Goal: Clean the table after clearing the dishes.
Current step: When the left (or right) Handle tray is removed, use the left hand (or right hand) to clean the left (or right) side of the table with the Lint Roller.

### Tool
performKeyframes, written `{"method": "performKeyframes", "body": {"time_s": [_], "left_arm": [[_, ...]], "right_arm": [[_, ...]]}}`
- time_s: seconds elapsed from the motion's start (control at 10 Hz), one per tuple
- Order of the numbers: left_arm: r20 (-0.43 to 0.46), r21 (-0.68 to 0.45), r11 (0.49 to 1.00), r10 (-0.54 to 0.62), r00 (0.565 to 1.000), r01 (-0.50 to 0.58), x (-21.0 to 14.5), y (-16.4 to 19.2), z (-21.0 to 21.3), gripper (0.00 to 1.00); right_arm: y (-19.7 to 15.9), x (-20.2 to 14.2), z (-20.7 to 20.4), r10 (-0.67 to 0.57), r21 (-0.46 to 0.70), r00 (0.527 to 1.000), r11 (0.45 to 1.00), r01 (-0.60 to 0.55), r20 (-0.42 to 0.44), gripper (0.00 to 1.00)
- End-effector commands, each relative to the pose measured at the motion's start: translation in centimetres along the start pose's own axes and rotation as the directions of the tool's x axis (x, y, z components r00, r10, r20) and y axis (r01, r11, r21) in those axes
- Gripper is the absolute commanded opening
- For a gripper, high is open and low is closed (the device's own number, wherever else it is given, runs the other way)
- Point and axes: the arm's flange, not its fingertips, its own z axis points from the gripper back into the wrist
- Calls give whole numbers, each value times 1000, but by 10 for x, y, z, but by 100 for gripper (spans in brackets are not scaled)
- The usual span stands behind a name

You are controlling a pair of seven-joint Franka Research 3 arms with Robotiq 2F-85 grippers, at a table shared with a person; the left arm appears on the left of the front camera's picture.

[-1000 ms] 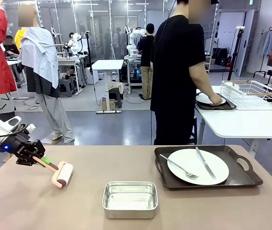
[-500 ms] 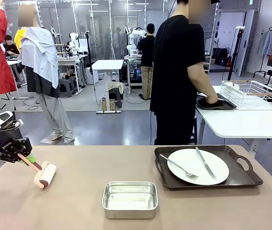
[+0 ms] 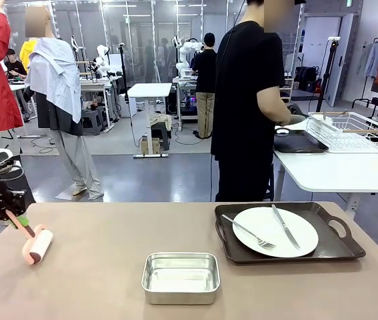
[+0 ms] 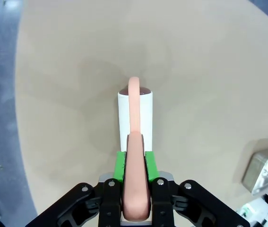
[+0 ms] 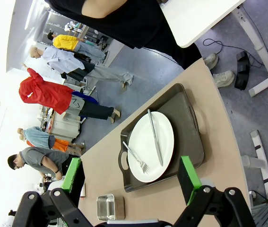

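Observation:
My left gripper (image 3: 5, 212) is at the table's (image 3: 109, 267) far left edge, shut on the pink handle of a lint roller (image 3: 37, 245) whose roll lies on the taupe top. From the left wrist, the green pads (image 4: 120, 164) clamp the handle and the white roll (image 4: 134, 118) points away. A white plate (image 3: 275, 231) with a fork (image 3: 249, 232) and a knife (image 3: 285, 227) rests on a dark tray (image 3: 335, 250) at the right. My right gripper (image 5: 130, 165) is held up open off to the side, facing that tray (image 5: 190, 137) and plate (image 5: 150, 142).
A steel pan (image 3: 180, 277) sits at the front middle of the table, also at the left wrist view's right edge (image 4: 261, 168). A person in black stands at the far side, facing a white side table (image 3: 349, 173) with another dark tray (image 3: 299, 142) and a wire rack (image 3: 349, 130).
My left gripper has drawn the roller leftwards across the table to its left edge. The person's hand has lifted off the dark tray on the white table.

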Motion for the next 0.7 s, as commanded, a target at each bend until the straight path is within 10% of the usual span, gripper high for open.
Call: {"method": "performKeyframes", "body": {"time_s": [0.0, 0.6], "left_arm": [[21, 111, 994, 17, 1000, -20, -14, 6, 1, 20], [230, 119, 989, -113, 967, 88, -36, -50, 82, 20]], "right_arm": [[2, -1, 2, 9, 10, 1000, 1000, -9, 2, 100], [2, -1, 2, 9, 10, 1000, 1000, -9, 2, 100]]}}
